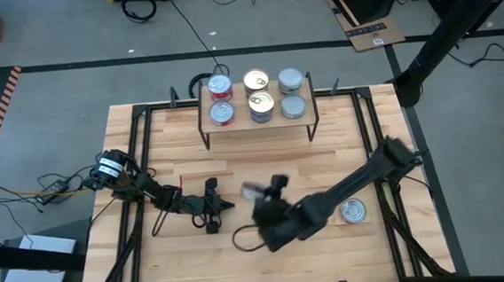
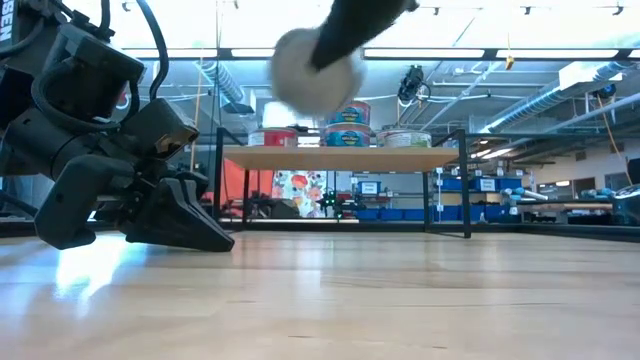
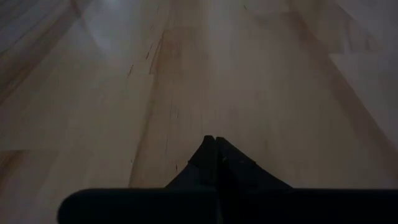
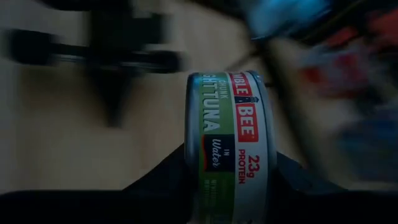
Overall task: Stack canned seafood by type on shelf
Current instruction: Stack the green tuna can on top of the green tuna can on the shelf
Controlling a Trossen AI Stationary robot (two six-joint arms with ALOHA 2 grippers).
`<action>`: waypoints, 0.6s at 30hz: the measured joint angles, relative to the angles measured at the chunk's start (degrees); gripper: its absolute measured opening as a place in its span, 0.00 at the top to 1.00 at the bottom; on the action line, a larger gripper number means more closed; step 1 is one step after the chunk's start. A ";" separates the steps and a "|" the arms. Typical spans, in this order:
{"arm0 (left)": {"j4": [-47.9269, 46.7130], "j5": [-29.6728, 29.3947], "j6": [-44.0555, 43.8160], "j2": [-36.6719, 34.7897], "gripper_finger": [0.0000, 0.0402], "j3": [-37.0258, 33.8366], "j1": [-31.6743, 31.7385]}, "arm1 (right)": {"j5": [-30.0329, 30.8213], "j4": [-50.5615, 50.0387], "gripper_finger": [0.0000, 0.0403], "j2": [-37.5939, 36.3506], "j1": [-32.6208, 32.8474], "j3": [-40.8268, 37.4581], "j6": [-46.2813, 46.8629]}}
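Note:
The shelf point(image 1: 258, 123) stands at the table's far middle. It carries two red-sided cans point(image 1: 222, 113), two gold-topped cans point(image 1: 261, 105) and two bluish cans point(image 1: 293, 107). Another can point(image 1: 354, 210) rests on its base on the table at the near right. My right gripper point(image 1: 265, 193) hangs over the table's middle, shut on a green-and-red-labelled tuna can point(image 4: 233, 149), which the low view shows high above the table point(image 2: 318, 70). My left gripper point(image 1: 214, 206) is shut and lies low at the tabletop left of centre point(image 2: 190, 225); whether it touches the wood I cannot tell. My right gripper pinches the tuna can between its two fingers point(image 4: 158, 183), one on each flat end point(image 4: 194, 155), with the labelled side wall facing the wrist camera. The can is turned on edge, one round end toward the table's near side point(image 2: 305, 80). It is lifted well clear of the table.
Bare wood lies between the shelf's black legs point(image 1: 206, 140) and the two grippers. A cable point(image 1: 241, 238) loops in the air from the right gripper. Black frame rails point(image 1: 138, 167) run along the table's left and right sides.

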 joint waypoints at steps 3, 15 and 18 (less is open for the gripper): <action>0.00 0.00 0.00 0.00 1.00 0.00 0.00 | 7.25 -8.40 0.65 -5.65 -0.50 0.02 -3.42; 0.01 0.00 0.00 0.00 1.00 0.00 0.00 | 20.26 -30.58 0.65 -13.92 -11.24 0.00 -13.96; 0.00 0.00 0.02 0.00 1.00 0.00 0.00 | 19.39 -34.59 0.65 -14.01 -14.81 -0.02 -13.95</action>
